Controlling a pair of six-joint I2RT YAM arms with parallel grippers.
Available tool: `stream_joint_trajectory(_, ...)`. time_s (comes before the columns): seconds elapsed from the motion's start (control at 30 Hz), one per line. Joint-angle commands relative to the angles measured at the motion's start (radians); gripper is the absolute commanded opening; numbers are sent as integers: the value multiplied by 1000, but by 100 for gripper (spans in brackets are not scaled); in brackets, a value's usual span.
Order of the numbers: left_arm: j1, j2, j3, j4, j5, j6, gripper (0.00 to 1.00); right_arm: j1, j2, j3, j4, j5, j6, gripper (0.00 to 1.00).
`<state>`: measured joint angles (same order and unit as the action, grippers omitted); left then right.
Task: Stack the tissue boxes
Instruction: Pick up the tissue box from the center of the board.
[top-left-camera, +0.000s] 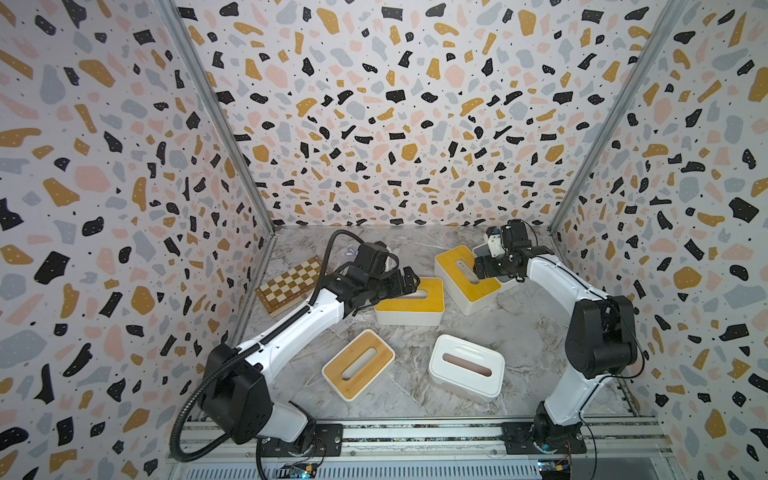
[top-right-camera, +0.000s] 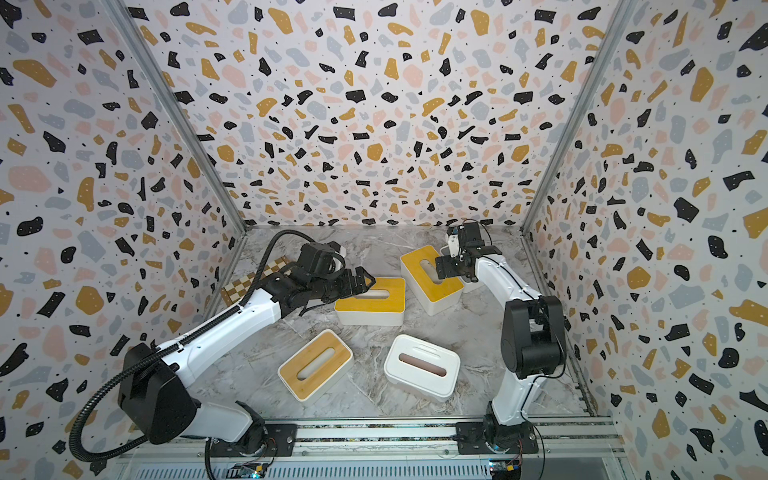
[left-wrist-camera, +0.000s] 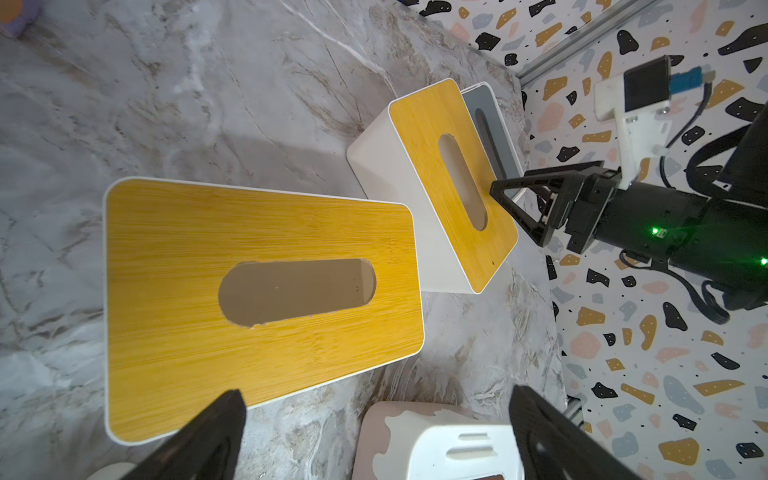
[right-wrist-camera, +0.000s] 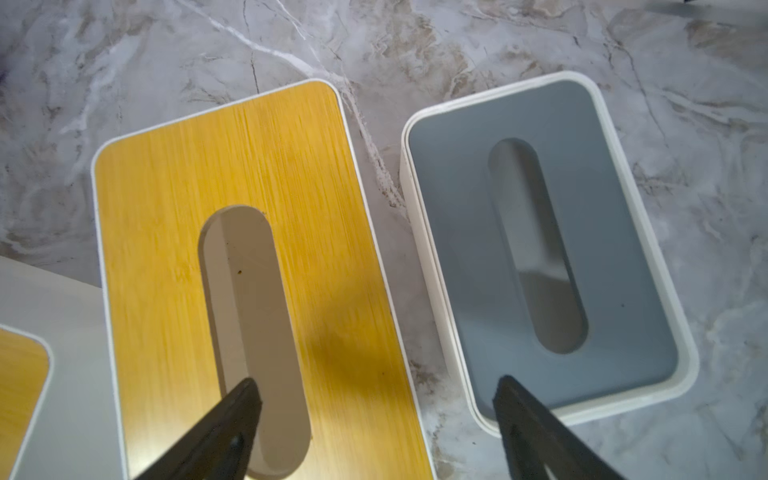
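Top view: we see near yellow box (top-left-camera: 409, 306), far yellow box (top-left-camera: 448, 262), wood box (top-left-camera: 357, 365) and white box (top-left-camera: 466, 368), all separate on the table (top-left-camera: 519, 332). Left wrist: left gripper (left-wrist-camera: 374, 392) spread wide, empty, at near yellow box's edge. Right wrist: right gripper (right-wrist-camera: 376, 381) spread, empty, over far yellow box and the grey box (right-wrist-camera: 540, 249) just beside it.

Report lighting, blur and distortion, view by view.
Both top views: evenly lit, wide-angle lens splaying the walls. Left wrist view: left gripper out of focus, green lights glowing on the right arm. Right wrist view: shadow on the yellow-lidded box, its near end smeared; pale sheen in the grey-lidded box slot.
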<state>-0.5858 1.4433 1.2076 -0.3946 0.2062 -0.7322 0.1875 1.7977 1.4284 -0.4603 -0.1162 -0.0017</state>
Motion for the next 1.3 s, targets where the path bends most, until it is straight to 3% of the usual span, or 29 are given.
stream_joint_trajectory(0.0,-8,4,24,39,-5,7,100,29,14,48,-37,-7,-56,86)
stream_joint_trajectory(0.43,-8,21,35,33,-5,4,99,52,95,81,-31,90,-91,82)
stream_joint_trajectory(1.13,-9,31,31,36,0,-6,99,33,169,94,-29,46,-114,58)
stream_joint_trajectory(1.27,-9,34,33,36,-4,-6,100,28,174,89,-23,55,-116,58)
